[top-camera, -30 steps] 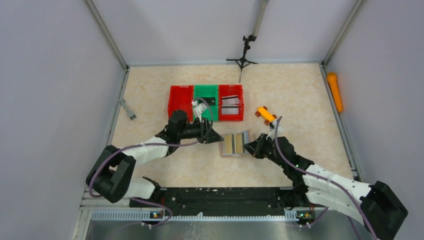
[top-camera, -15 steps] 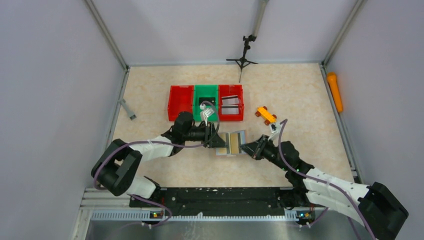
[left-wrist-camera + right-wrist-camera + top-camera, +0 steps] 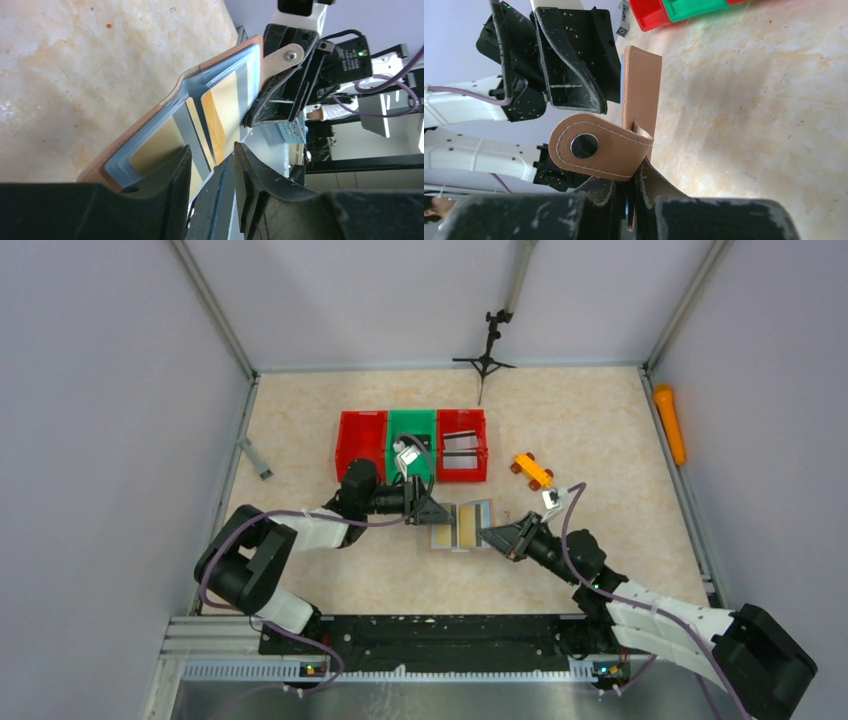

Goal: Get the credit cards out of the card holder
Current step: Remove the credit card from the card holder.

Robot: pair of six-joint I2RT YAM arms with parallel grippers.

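Observation:
The tan-brown card holder (image 3: 462,527) is held open well above the table between both arms. In the left wrist view its clear sleeves (image 3: 197,85) show tan-gold credit cards (image 3: 224,107) still tucked inside. My right gripper (image 3: 490,535) is shut on the holder's right cover, beside the snap strap (image 3: 599,147); its jaws (image 3: 633,200) pinch the leather edge (image 3: 642,85). My left gripper (image 3: 437,515) stands open at the holder's left edge. Its fingers (image 3: 212,150) straddle the lower corner of the sleeves, and a card shows between them.
Behind the holder stand a red bin (image 3: 361,443), a green bin (image 3: 412,430) and a second red bin (image 3: 461,453) with striped cards in it. An orange toy car (image 3: 532,469) lies to the right. A small tripod (image 3: 487,350) stands at the back and an orange cylinder (image 3: 669,423) lies along the right wall.
The left gripper has advanced right to the holder's left edge and opened slightly wider. The right arm has carried the holder a little leftward and turned it flatter.

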